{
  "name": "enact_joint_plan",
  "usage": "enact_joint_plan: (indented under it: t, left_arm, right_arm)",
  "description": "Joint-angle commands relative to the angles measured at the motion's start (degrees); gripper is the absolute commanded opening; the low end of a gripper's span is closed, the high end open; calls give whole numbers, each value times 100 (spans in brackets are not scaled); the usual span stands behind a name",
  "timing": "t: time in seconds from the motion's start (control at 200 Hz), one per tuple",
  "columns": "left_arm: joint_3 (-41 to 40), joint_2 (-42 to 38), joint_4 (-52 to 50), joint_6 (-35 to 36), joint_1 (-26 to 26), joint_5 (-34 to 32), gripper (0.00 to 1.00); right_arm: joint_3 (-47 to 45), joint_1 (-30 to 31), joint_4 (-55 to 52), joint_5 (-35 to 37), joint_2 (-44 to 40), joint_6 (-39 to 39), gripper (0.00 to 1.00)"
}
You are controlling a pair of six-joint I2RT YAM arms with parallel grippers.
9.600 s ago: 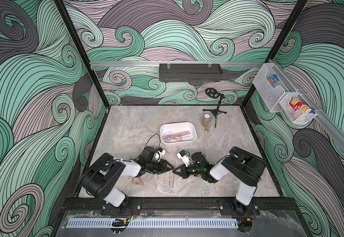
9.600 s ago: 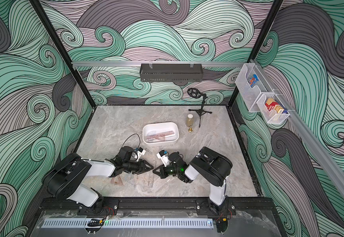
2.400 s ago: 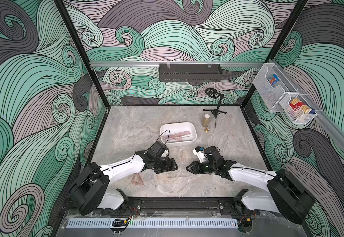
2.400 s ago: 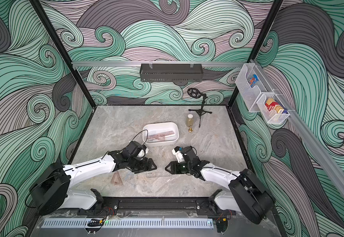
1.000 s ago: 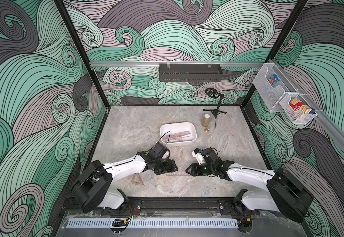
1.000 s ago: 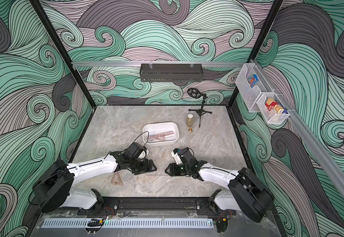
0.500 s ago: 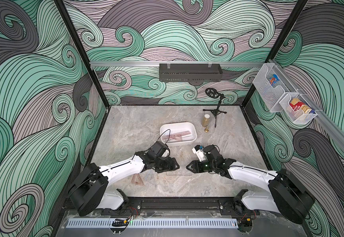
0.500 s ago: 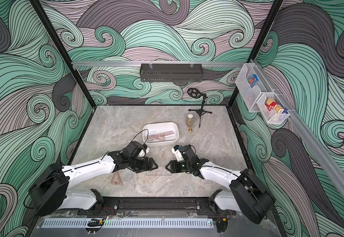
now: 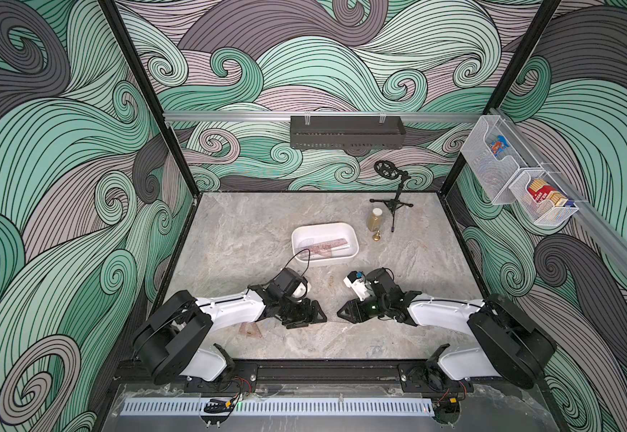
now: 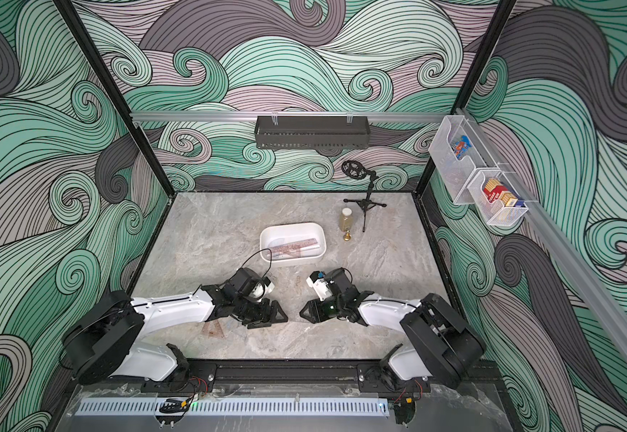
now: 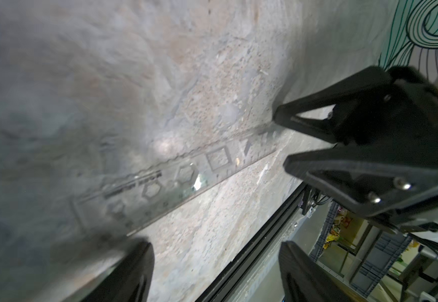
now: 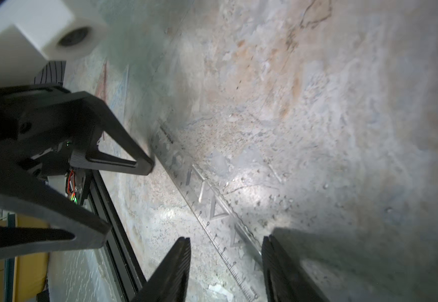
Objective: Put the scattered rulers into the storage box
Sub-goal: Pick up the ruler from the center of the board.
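A clear ruler (image 11: 181, 177) with stencil holes lies flat on the stone table, between my two grippers. My left gripper (image 11: 215, 272) is open and low over one end of it. My right gripper (image 12: 225, 261) is open, with the other end of this ruler (image 12: 205, 193) on the table between its fingers. In both top views the left gripper (image 9: 315, 316) and right gripper (image 9: 343, 314) face each other tip to tip. The white storage box (image 9: 355, 239) behind them holds reddish rulers (image 9: 323, 248). A reddish-brown set square (image 9: 249, 329) lies by the left arm.
A small bottle (image 9: 375, 220), a brass piece (image 9: 377, 236) and a black stand (image 9: 392, 202) are right of the box. A black tray (image 9: 345, 131) hangs on the back wall, wire baskets (image 9: 510, 175) on the right wall. The table's black front rail (image 9: 323, 368) runs in front of the grippers.
Both arms have shifted only slightly over the clear ruler. Nothing was taken hold of or let go.
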Motion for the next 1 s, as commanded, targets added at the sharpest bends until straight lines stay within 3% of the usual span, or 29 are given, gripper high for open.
enact_joint_plan:
  t: [0.0, 0.24, 0.475, 0.615, 0.79, 0.996]
  left_arm:
    - [147, 527, 368, -53, 22, -164, 80]
    - [513, 948, 693, -56, 234, -338, 79]
    - [722, 1085, 790, -44, 476, -286, 78]
    - [689, 990, 764, 0, 633, -338, 76]
    - [523, 761, 725, 23, 811, -356, 74]
    - [269, 488, 668, -66, 842, -390, 74]
  right_arm:
    - [-219, 112, 335, -310, -231, 326, 48]
    - [-551, 166, 1153, -660, -391, 852, 35]
    - [-505, 166, 1741, -1147, 174, 990, 31]
    - [-305, 112, 1548, -1180, 301, 737, 27]
    - [19, -259, 1298, -971, 318, 304, 14]
    - [568, -293, 1250, -884, 1027, 11, 7]
